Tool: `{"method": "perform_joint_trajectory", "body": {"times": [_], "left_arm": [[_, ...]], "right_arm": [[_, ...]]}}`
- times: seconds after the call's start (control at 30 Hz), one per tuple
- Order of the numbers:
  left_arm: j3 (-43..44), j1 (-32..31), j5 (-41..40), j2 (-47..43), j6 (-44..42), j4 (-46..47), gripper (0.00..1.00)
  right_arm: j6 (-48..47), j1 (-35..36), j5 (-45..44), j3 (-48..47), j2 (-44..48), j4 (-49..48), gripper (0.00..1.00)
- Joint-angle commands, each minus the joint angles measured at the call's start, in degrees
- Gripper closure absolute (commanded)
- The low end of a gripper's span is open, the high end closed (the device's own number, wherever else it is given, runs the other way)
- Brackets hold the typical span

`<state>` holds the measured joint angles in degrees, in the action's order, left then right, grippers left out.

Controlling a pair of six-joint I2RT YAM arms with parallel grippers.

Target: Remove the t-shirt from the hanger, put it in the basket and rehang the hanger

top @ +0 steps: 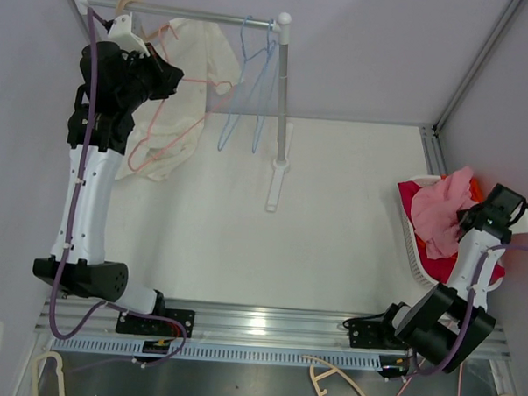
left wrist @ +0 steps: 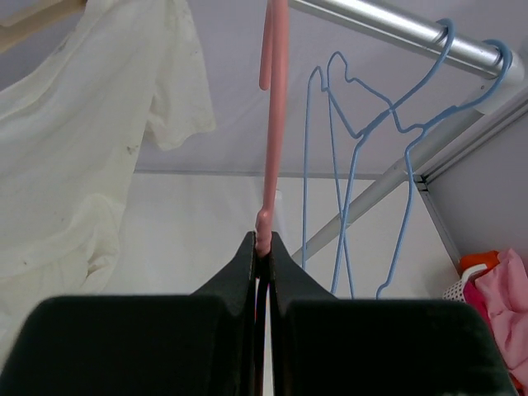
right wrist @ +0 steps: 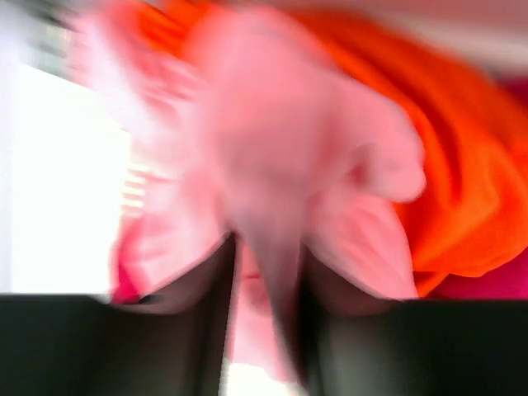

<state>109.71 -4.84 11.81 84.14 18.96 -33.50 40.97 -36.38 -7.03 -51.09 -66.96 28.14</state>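
Clamped together, the fingers of the left gripper (left wrist: 262, 241) pinch the wire of the pink hanger (left wrist: 271, 124) at the far left, below the rail (top: 202, 14). The cream t-shirt (top: 205, 51) hangs there too, draped beside the pink hanger. At the right, the right gripper (top: 470, 217) sits over the basket (top: 411, 248) with pink cloth (top: 443, 210) between its fingers; they are opening.

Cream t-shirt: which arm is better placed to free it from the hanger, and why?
Left. Its fingers grip the pink hanger beside the t-shirt; the right arm is away at the laundry basket.
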Motion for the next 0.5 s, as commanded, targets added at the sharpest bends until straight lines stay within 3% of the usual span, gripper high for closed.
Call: {"method": "perform_joint_trajectory", "body": {"times": [0.0, 0.03, 0.07, 0.1, 0.23, 0.47], "left_arm": [[3.57, 0.53, 0.67, 1.55, -0.94, 6.77, 0.99], [3.93, 0.53, 0.75, 2.08, -0.86, 7.04, 0.99], [4.71, 0.53, 0.58, 3.13, -0.77, 7.04, 1.00], [5.77, 0.53, 0.40, 3.75, -0.77, 6.87, 0.99], [8.06, 0.45, 0.75, 6.38, -1.38, 7.56, 0.99], [10.26, -2.53, 1.81, 10.42, -7.42, 14.67, 0.99]], "right_arm": [[-3.17, 2.02, -7.38, -12.06, 4.55, 1.02, 0.58], [-3.53, 2.02, -7.82, -13.67, 4.21, 2.00, 0.48], [-4.14, 1.84, -8.26, -15.16, 3.77, 2.79, 0.19], [-4.41, 1.75, -9.05, -16.40, 3.24, 5.06, 0.10], [-3.44, 1.84, -10.38, -15.37, 3.85, 4.73, 0.00], [-3.97, 3.33, -13.27, -17.02, 5.96, 6.05, 0.01]]}}
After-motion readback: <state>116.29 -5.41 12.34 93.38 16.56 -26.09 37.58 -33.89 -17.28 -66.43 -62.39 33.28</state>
